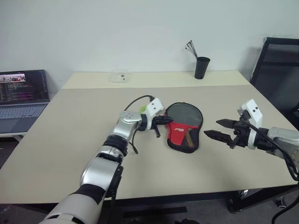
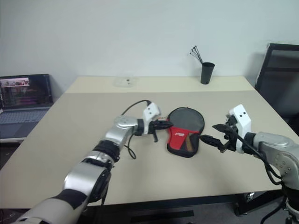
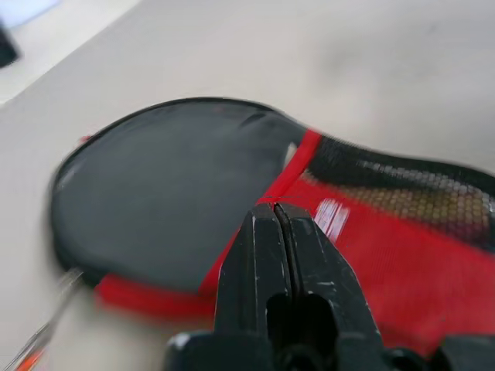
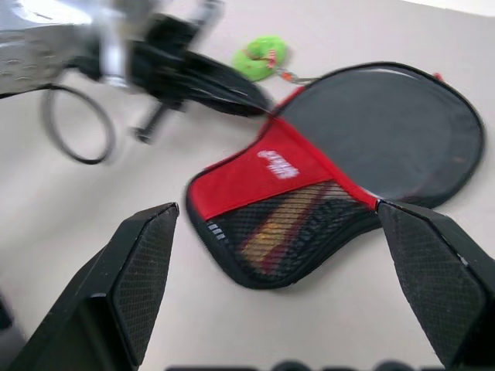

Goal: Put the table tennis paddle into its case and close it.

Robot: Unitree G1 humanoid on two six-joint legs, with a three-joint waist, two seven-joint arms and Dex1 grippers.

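— Beige table [image 1: 70, 140], white wall behind; laptop [image 1: 23, 95] off the left edge, black cup [image 1: 202, 67] with sticks at the far side.
— Left gripper [image 1: 164, 120]?
— Pressed together, tips at the case's [image 1: 184, 127] left edge, beside the red panel.
— Paddle?
— Table tennis paddle [image 4: 290, 224] inside the case, handle visible through the mesh.
— Right gripper [image 1: 220, 129]?
— Spread wide, just right of the case, apart from it.

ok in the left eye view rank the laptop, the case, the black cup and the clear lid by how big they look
1. laptop, cut off by the edge
2. case
3. black cup
4. clear lid
The cup and lid look close in size; both sit far back, so their order is unsure.
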